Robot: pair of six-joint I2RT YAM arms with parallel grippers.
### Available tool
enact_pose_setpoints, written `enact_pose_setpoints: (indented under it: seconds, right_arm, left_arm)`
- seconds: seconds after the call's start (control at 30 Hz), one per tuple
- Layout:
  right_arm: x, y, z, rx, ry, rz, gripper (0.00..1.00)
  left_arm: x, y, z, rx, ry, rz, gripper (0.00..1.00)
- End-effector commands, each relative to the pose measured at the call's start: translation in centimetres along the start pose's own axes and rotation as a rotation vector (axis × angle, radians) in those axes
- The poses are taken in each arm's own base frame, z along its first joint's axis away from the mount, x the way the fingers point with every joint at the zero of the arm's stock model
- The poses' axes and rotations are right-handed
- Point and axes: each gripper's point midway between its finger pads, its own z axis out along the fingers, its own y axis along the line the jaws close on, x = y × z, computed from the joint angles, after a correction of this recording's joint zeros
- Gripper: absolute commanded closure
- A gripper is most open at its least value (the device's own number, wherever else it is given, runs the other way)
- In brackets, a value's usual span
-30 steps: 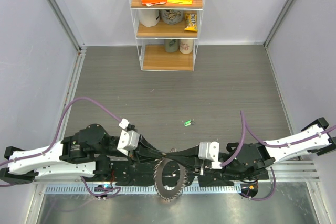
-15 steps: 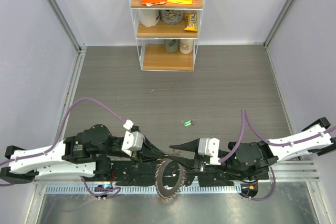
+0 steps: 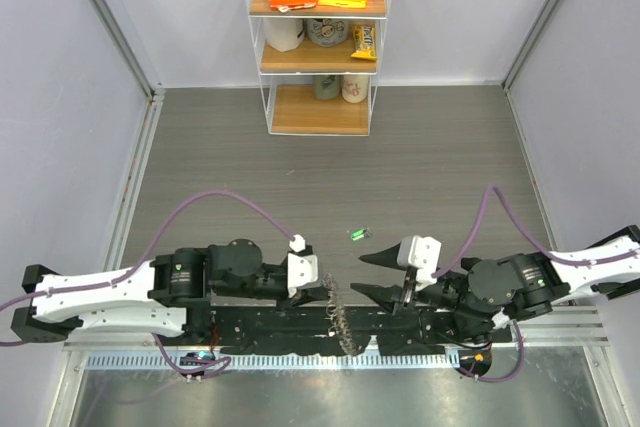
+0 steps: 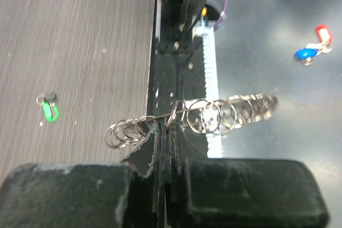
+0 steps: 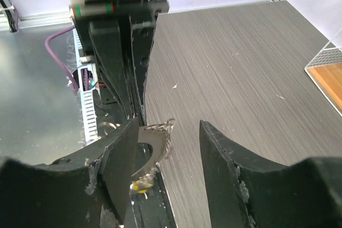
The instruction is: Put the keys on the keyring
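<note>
The keyring [image 3: 345,327], a ring crowded with small silvery rings, hangs edge-on from my left gripper [image 3: 328,299], which is shut on its rim. In the left wrist view the keyring [image 4: 203,115] stretches sideways just past the left gripper [image 4: 166,126]. My right gripper [image 3: 372,277] stands open to the right of the ring, holding nothing. In the right wrist view the keyring [image 5: 157,140] is beyond the left finger of the right gripper [image 5: 168,125]. A green-headed key [image 3: 357,235] lies loose on the table, also seen as the green key [image 4: 51,112].
A white shelf unit [image 3: 318,107] with snack packs and cups stands at the far wall. Blue and red key tags [image 4: 312,49] lie on the metal sheet [image 3: 300,397] near the arm bases. White walls close in both sides.
My right gripper has opened, let go of the keyring and drawn back to the right. The left arm has reached right, and the ring has turned from flat to edge-on.
</note>
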Motion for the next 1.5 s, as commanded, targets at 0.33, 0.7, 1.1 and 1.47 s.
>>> enact_pose_setpoints:
  seconds: [0.33, 0.7, 1.1, 1.47]
  right_arm:
    - [2.5, -0.4, -0.1, 0.046, 0.222, -0.062, 0.44]
    - [3.1, -6.4, -0.9, 0.398, 0.190, 0.016, 0.43]
    - [11.6, -13.5, 0.3, 0.637, 0.376, 0.330, 0.44]
    - [19.3, -15.6, 2.3, 0.678, 0.556, 0.418, 0.42]
  left_arm:
    - [1.1, 3.1, -0.3, -0.176, 0.206, 0.024, 1.00]
    - [3.0, 5.3, -0.8, -0.318, 0.354, -0.004, 1.00]
    - [3.4, 7.3, -1.9, -0.460, 0.430, -0.020, 1.00]
    - [3.3, 8.4, -2.3, -0.534, 0.481, -0.003, 1.00]
